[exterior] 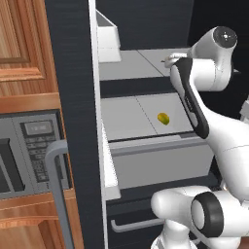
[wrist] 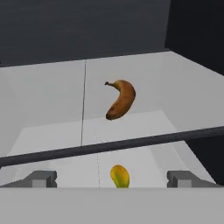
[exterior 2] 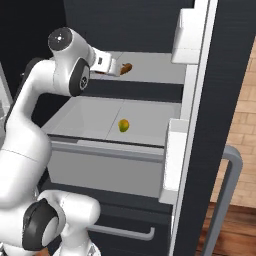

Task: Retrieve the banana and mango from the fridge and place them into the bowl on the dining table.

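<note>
Fruit waits on two levels inside the open fridge [exterior 2: 200,150] as we bring our white arm in over the upper shelf [exterior 2: 150,72]. Our pincer [wrist: 111,178] stands with its jaws wide apart and nothing between them, its two dark tips framing the scene in the hand view, because the grasp has not yet begun. It is held high and level with the top shelf, near the shelf's front edge, so that it can reach straight in rather than drop from above, where the fridge's ceiling leaves little room.

The banana [wrist: 120,99], brownish-yellow with a dark tip, lies flat on that upper shelf, well back from the front edge and apart from our pincer. In the right base view the banana [exterior 2: 126,68] shows just beyond the hand. We judge it to be the first target, since the hand is aimed squarely at it.

The mango [exterior: 163,118], small and yellow-green, sits alone on the lower shelf [exterior: 131,116], near the middle and toward the front. Past the front edge of the upper shelf the hand view shows the mango [wrist: 119,176] below.

The door stands swung out at the side with its silver bar handle [exterior 2: 225,200], giving us a free way in. Beside the fridge, the built-in microwave [exterior: 29,151] sits in wooden cabinetry.
</note>
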